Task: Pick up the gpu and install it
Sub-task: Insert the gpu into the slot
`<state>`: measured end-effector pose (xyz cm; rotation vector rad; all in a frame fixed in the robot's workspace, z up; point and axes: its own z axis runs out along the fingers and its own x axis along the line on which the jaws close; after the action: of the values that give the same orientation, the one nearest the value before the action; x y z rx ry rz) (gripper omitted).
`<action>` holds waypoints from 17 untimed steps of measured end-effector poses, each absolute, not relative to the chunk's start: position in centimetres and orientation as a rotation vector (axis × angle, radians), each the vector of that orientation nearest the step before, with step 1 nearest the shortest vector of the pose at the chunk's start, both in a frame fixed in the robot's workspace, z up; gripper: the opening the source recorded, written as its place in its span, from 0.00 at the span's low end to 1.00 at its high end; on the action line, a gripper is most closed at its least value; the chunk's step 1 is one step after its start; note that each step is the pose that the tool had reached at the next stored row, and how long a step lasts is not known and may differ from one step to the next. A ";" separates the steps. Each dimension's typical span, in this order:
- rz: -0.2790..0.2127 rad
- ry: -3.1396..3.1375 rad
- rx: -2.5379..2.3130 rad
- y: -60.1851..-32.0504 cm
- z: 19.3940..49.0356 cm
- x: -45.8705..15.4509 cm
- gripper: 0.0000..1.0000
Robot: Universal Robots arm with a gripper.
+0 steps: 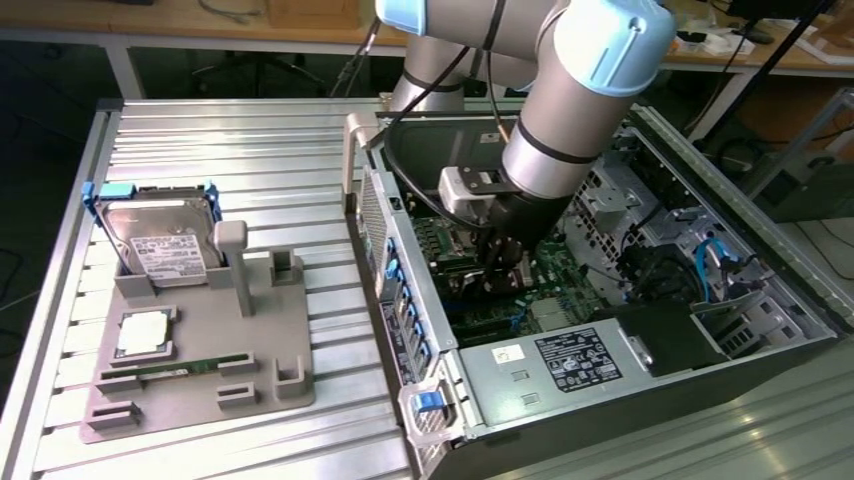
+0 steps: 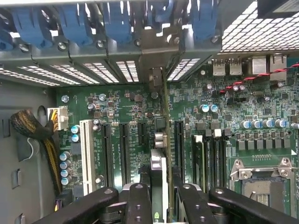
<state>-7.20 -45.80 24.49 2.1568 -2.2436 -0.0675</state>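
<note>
Gripper closed on the gpu, which I hold edge-on inside the computer case, over the motherboard. My judgement: the upright hold lines its edge up with an expansion slot, bracket end toward the rear openings.

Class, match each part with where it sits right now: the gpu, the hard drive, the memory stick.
Parts:
1. gpu
2. hard drive
3. memory stick

Places:
A. in a blue frame on the grey holder
B. lying flat in a slot of the grey holder
C. clamped in the gripper, inside the computer case

Pairs: 1-C, 2-A, 3-B
</note>
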 end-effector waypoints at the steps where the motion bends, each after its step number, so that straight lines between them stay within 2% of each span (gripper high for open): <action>1: -0.068 -2.244 2.157 -45.8 24.5 -7.2 0.27; 6: -0.068 -2.244 2.157 -45.8 26.1 -7.2 0.27; 17: -0.076 -2.240 2.153 -45.8 26.1 -6.5 0.27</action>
<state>-6.47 -45.80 26.09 2.1527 -2.2399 -0.0759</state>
